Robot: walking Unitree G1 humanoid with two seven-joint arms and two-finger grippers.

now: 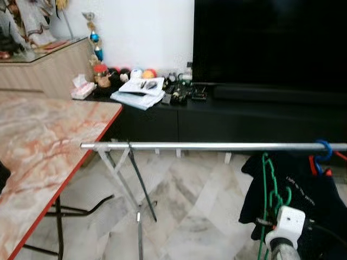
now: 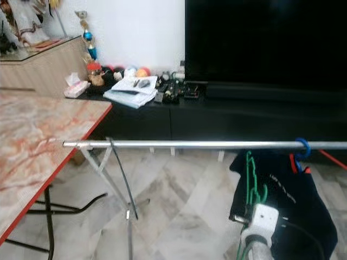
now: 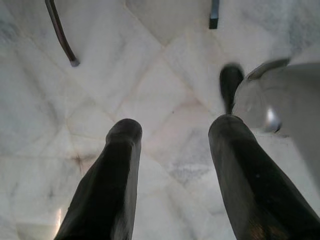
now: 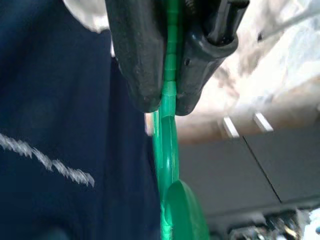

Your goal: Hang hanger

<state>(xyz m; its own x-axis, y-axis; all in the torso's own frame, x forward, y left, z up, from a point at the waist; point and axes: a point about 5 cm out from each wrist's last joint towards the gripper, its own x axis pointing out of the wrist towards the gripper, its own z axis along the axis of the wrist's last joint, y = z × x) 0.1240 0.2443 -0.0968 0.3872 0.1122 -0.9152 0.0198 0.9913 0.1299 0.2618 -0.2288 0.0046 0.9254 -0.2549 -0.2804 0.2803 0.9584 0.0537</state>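
I see metal rail point(image 1: 217, 146) spanning left to right; blue hanger point(image 1: 323, 150) with dark garment point(image 1: 303, 200) hooked at right. Marble table point(image 1: 43, 146) near left. Far black cabinet point(image 1: 217, 122) carries papers point(image 1: 139, 92), balls.

Place: a home living room | Signs: a large dark television point(image 1: 271, 40) stood on a long black cabinet point(image 1: 217, 122) strewn with papers point(image 1: 139, 92) and ornaments | a marble-topped table point(image 1: 43, 157) stood at left | a metal clothes rail point(image 1: 206, 146) held a dark shirt point(image 1: 303, 200) over a pale marble floor point(image 1: 190, 216)
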